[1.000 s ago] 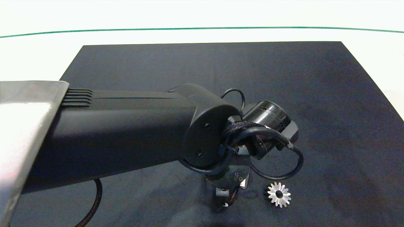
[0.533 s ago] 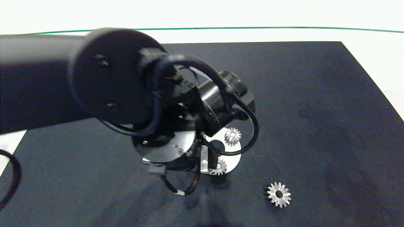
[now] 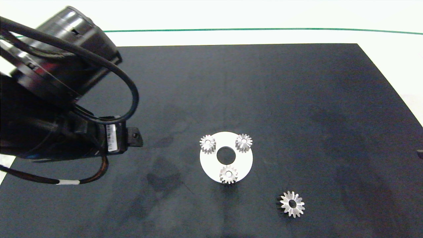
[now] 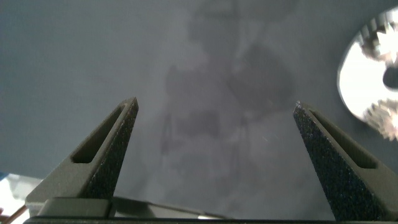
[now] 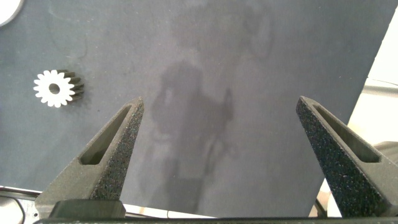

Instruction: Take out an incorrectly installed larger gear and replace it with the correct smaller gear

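1. Jaws spread wide and empty on both: left gripper (image 4: 214, 155) over bare mat left of the white disc (image 3: 243, 162), right gripper (image 5: 217, 155) near the mat's right edge.
2. Larger gear (image 3: 292, 204) lying loose on the tabletop, near the disc.
3. Risk: possibly not fully seated smaller gear (image 3: 208, 144), liable to bind.
4. Counted: three small gears on the disc, one large off it.

Bright, even overhead light. Soft blotchy shadows on dark mat (image 3: 264, 92) left of white disc (image 3: 226, 156). Disc blurred, overexposed in left wrist view. Counter (image 3: 211, 16) washed out beyond mat.
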